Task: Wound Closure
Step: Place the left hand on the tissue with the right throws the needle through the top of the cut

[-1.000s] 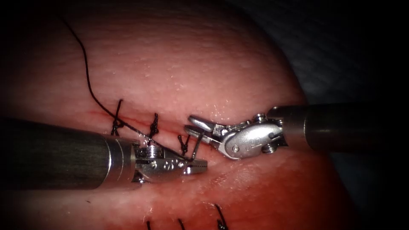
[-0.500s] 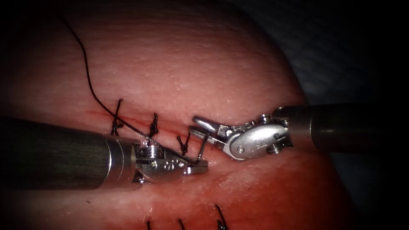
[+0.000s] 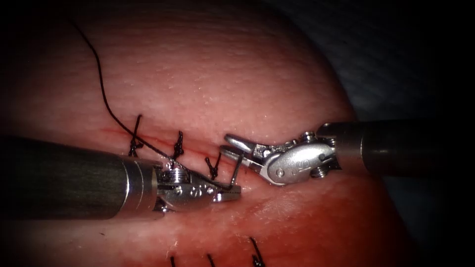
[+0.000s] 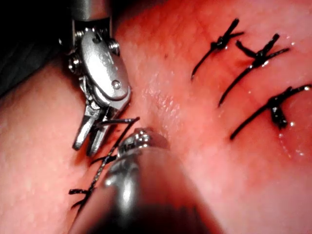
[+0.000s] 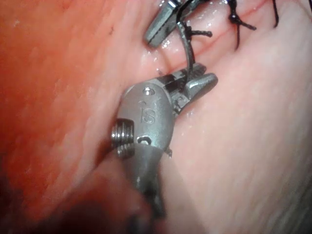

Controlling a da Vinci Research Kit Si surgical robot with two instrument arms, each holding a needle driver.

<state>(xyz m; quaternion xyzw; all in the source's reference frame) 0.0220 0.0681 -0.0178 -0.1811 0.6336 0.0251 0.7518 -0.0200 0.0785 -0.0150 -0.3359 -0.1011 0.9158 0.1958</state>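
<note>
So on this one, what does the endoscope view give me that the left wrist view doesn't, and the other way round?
Endoscope view: the left gripper shut beside one end of the needle, and the thread trailing up and left over the tissue from the stitched cut.
Left wrist view: three whole stitches in a row set apart from the grippers.
Both: the right gripper with the needle crossing it, and the needle out of the tissue.
</note>
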